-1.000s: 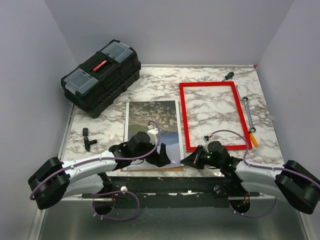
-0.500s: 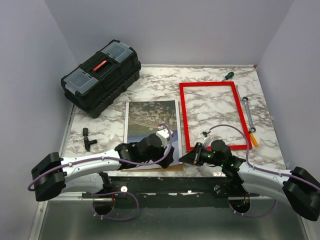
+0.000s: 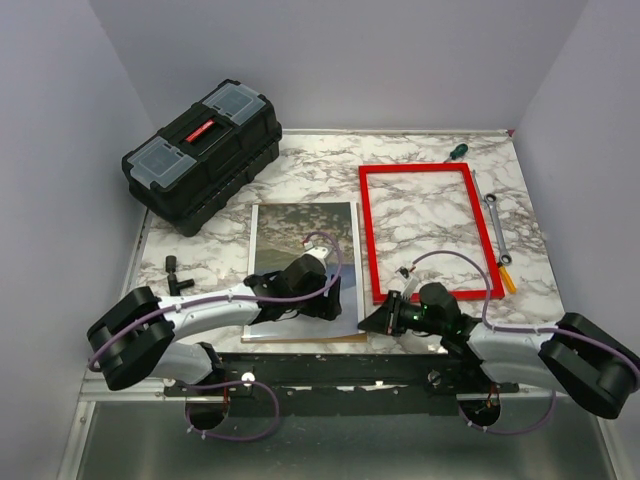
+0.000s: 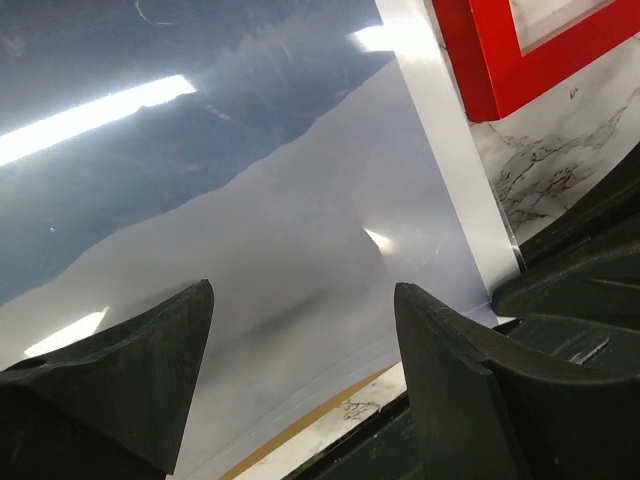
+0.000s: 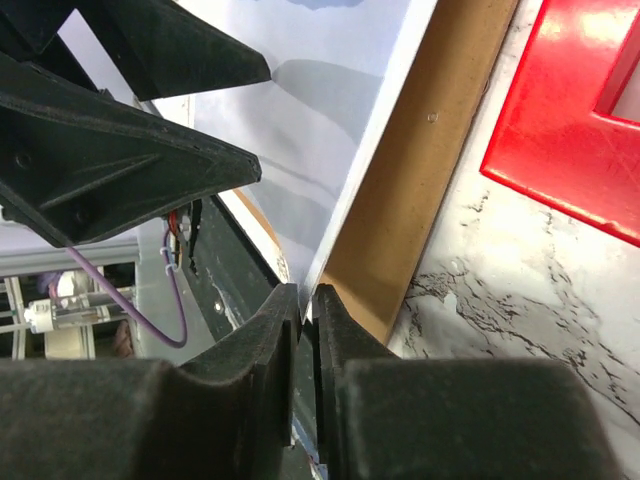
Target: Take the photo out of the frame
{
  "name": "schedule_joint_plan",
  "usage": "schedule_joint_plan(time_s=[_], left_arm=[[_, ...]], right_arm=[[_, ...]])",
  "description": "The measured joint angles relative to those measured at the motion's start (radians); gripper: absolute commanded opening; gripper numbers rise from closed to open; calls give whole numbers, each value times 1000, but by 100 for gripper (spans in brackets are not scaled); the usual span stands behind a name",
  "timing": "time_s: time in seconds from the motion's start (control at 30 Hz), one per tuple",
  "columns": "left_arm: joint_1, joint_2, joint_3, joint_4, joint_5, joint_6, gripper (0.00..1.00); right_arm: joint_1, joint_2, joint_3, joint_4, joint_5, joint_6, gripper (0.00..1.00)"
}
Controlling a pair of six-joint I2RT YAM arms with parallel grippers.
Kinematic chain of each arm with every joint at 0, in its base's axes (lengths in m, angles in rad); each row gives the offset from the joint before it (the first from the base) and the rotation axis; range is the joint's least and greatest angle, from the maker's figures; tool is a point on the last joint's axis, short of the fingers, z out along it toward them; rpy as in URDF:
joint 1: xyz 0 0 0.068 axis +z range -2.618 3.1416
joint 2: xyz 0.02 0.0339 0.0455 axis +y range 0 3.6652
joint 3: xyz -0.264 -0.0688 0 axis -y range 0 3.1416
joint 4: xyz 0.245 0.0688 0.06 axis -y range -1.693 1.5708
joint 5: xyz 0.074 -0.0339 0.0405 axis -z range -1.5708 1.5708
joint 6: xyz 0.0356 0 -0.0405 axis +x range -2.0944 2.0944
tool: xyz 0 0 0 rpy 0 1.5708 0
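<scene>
The marble-patterned bench (image 3: 420, 150) stood between pale walls, with a black toolbox (image 3: 200, 155) at its far left. The photo (image 3: 300, 225) lay on a brown backing board (image 5: 430, 190), its near right corner lifted, just left of the red frame (image 3: 415, 168), through which the marble showed. The left end effector (image 4: 305, 300) hung over the photo's near part, its 2 fingers spread wide and holding nothing. The right end effector (image 5: 306, 295) sat at the photo's near right corner, fingers almost together. Whether they pinched the print's edge could not be told.
</scene>
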Motion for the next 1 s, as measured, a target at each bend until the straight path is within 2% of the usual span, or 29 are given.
schedule_joint_plan(time_s=[0.33,0.47,0.6,0.73,1.0], left_arm=[[3,44,-21,92,39,-76,73],[3,43,-31,117,42,-85,73],[3,37,-34,121,42,-85,73],[3,21,-35,121,42,-85,73],[3,-7,-35,111,40,-80,74]], right_arm=[[0,60,-19,94,-5,10,39],[0,67,-21,119,-9,17,38],[0,84,-21,134,-15,19,29],[0,120,-22,169,-36,19,33],[0,239,-22,294,-117,0,33]])
